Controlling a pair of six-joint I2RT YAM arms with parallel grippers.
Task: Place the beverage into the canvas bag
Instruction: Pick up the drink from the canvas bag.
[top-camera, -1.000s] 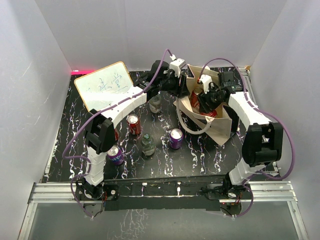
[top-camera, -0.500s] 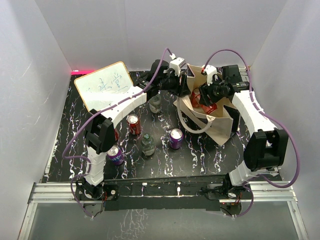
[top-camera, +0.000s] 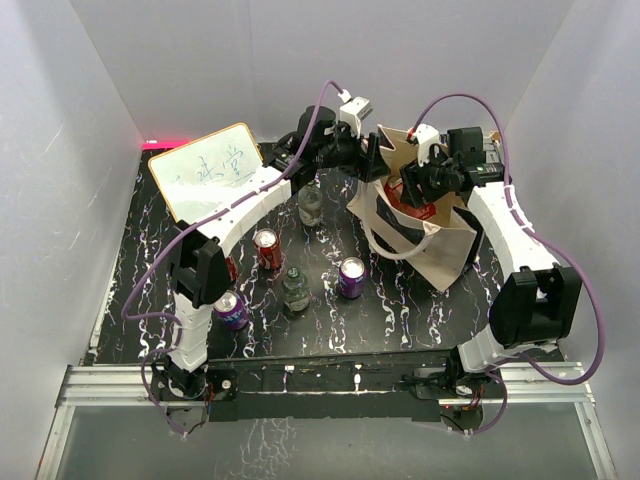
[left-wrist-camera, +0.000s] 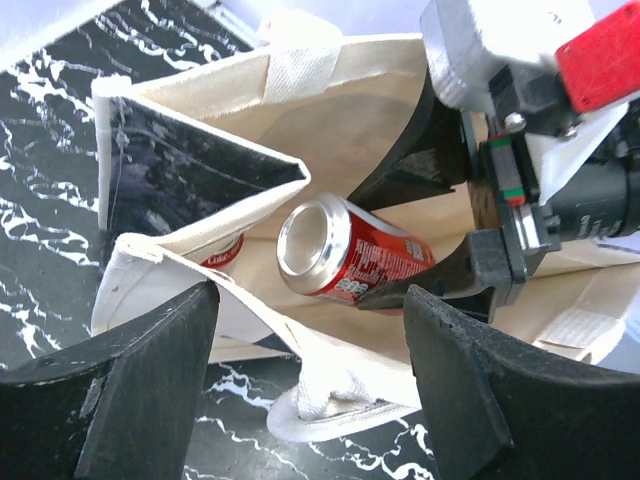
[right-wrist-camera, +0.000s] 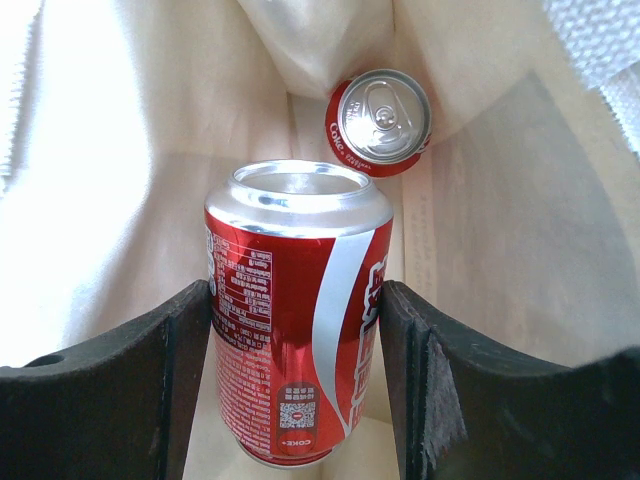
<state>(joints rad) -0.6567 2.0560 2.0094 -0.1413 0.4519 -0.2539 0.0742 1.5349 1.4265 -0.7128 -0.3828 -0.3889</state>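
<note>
Since a second ago the bag (top-camera: 440, 245) has been pulled taller and more upright at the far right of the desk (top-camera: 390, 315). Its black panel now faces left in the top view. The right tool (right-wrist-camera: 297, 300) has been shifted slightly farther and higher at the bag mouth. The can (right-wrist-camera: 295, 320) is clenched between the right tool's jaws and held tilted well over inside the cloth walls, not yet let go. A second can (right-wrist-camera: 380, 120) is seen lying lower in the bag, past the held one and apart from it. The left tool (left-wrist-camera: 310, 330) is spread wide, with the near rim and a handle loop lying between its jaws. No pinch on the cloth is seen, so it is judged released. From the left wrist view the held can (left-wrist-camera: 350, 250) is seen just inside the opened mouth. The change is judged to mean the mouth is now open enough and the can is already within the bag. A lowering and a release by the right tool are what is left. Tipping onto the second can is a possible risk.
</note>
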